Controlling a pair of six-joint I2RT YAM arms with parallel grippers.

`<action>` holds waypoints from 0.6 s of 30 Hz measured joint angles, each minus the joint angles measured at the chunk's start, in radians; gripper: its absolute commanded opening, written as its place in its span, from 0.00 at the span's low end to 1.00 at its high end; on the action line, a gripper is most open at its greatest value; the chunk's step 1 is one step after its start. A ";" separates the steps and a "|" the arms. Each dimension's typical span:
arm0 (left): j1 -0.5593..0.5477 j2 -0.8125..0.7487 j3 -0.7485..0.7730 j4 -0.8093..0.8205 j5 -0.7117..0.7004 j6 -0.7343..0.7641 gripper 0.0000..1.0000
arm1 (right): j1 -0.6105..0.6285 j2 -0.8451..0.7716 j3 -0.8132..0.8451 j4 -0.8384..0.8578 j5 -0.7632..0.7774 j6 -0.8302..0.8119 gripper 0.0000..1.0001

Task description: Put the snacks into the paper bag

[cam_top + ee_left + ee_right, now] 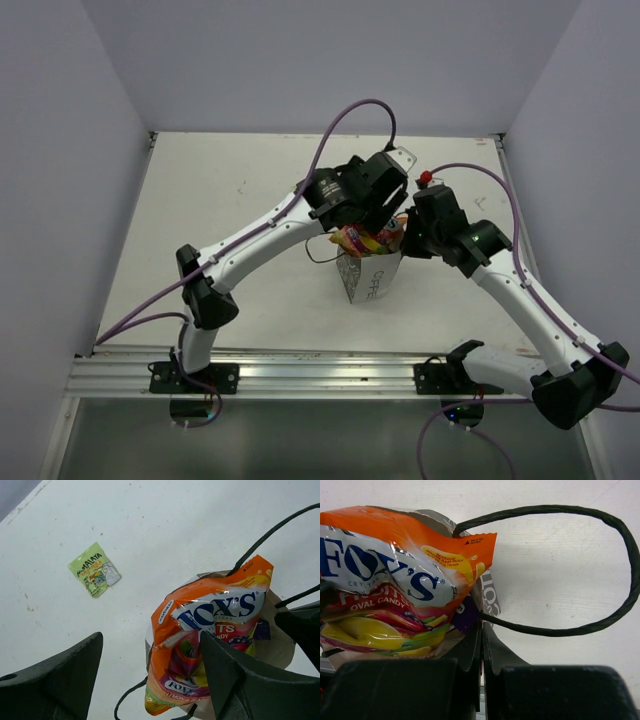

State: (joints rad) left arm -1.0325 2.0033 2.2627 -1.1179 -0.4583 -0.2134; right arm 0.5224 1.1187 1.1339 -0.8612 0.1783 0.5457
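Observation:
The white paper bag (370, 278) stands mid-table with a red-yellow multicolour snack packet (360, 240) sticking out of its top. My left gripper (150, 665) hangs open over the bag; the packet (210, 630) lies loose between its fingers, close against the right finger (235, 680). My right gripper (481, 625) is shut on the bag's rim (490, 592), beside a black cord handle (600, 625). A purple packet (467, 614) shows inside the bag. A pale green packet (95, 569) lies flat on the table, away from the bag.
White walls close in the table (230, 190) on the left, back and right. The metal rail (320, 375) with both arm bases runs along the near edge. A second cord handle (270, 535) of the bag sticks out to the left, below the left gripper.

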 measured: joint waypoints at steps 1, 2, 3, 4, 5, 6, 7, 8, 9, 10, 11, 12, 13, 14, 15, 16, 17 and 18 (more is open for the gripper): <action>0.000 -0.014 -0.009 0.011 -0.015 0.000 0.79 | 0.000 0.000 0.000 0.001 -0.005 -0.001 0.00; -0.001 -0.035 -0.034 0.036 -0.033 0.000 0.77 | 0.000 0.000 0.000 0.002 -0.006 -0.001 0.00; -0.002 -0.066 -0.072 0.070 -0.059 0.000 0.70 | 0.000 0.000 0.000 0.002 -0.009 -0.002 0.00; -0.001 -0.100 -0.109 0.095 -0.084 0.000 0.66 | 0.000 0.000 0.000 0.000 -0.010 -0.003 0.00; 0.006 -0.132 -0.139 0.116 -0.103 0.003 0.60 | 0.000 0.000 0.000 0.000 -0.011 -0.004 0.00; 0.019 -0.161 -0.161 0.138 -0.111 0.002 0.58 | 0.000 0.001 0.000 0.000 -0.011 -0.004 0.00; 0.038 -0.184 -0.171 0.155 -0.109 0.003 0.55 | 0.000 0.000 0.000 0.000 -0.011 -0.004 0.00; 0.064 -0.202 -0.175 0.177 -0.106 0.004 0.50 | 0.000 0.000 0.000 0.000 -0.011 -0.004 0.00; 0.092 -0.216 -0.177 0.200 -0.103 0.003 0.47 | 0.000 0.001 0.000 0.000 -0.011 -0.004 0.00; 0.116 -0.228 -0.178 0.222 -0.098 0.003 0.41 | 0.000 0.001 0.000 0.000 -0.011 -0.004 0.00; 0.140 -0.237 -0.180 0.240 -0.091 0.001 0.28 | 0.000 0.001 0.000 0.000 -0.011 -0.004 0.00; 0.155 -0.242 -0.181 0.251 -0.085 0.002 0.18 | 0.000 0.002 0.000 0.000 -0.011 -0.004 0.00; 0.166 -0.247 -0.189 0.272 -0.068 -0.005 0.09 | 0.000 0.002 0.000 0.000 -0.010 -0.005 0.00; 0.168 -0.248 -0.198 0.285 -0.045 -0.007 0.00 | 0.000 0.003 0.000 0.000 -0.010 -0.005 0.00; 0.167 -0.247 -0.207 0.294 -0.015 -0.013 0.00 | 0.000 0.006 0.001 0.000 -0.010 -0.005 0.00; 0.162 -0.243 -0.217 0.301 0.016 -0.014 0.00 | 0.000 0.007 0.001 0.000 -0.010 -0.005 0.00; 0.157 -0.236 -0.225 0.304 0.051 -0.016 0.00 | 0.000 0.007 0.001 0.000 -0.010 -0.005 0.00; 0.153 -0.227 -0.232 0.309 0.090 -0.023 0.00 | 0.000 0.008 0.001 0.000 -0.010 -0.005 0.00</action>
State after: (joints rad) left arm -0.8799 1.7767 2.0312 -0.8089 -0.3687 -0.2359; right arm 0.5224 1.1263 1.1347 -0.8612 0.1684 0.5411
